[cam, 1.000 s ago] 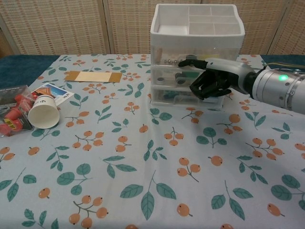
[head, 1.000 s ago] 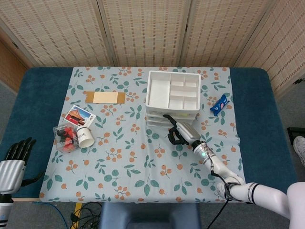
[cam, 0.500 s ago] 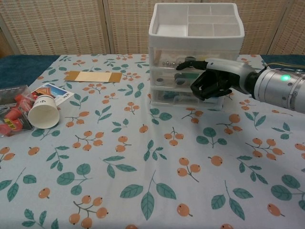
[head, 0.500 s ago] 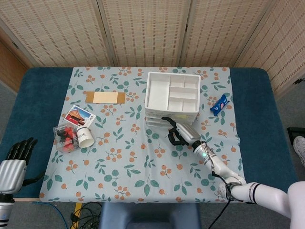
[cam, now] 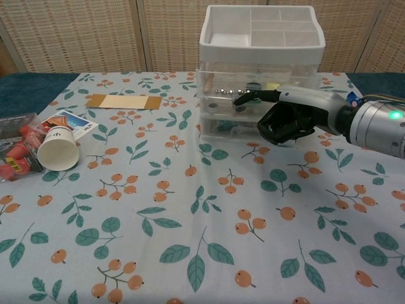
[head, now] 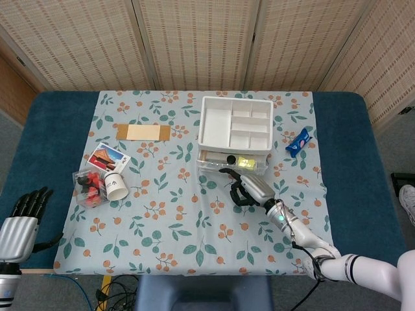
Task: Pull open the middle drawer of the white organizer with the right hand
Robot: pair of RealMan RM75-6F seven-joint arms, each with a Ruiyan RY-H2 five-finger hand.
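— What does the head view show?

— The white organizer sits right of centre on the leaf-patterned tablecloth that covers the table. Its top drawer sticks out toward the lower edge of the frame, with small items visible inside. The right hand is just below it, fingers curled at the drawer's front edge, one dark finger reaching up against the front. At the lower left corner the left hand hangs off the table edge, fingers apart, holding nothing.

— Anything else on the cloth?

— A blue packet right of the organizer, a brown card at upper left, and at left a picture card, a tipped paper cup and a clear box of red pieces.

— And the chest view?

— The organizer stands at upper centre; the top drawer projects forward past the drawers below. The right hand is at its front on the right, fingers curled in, a fingertip hooked over the drawer's front. I can't tell how firmly it grips. The cup lies at far left. The left hand doesn't appear here.
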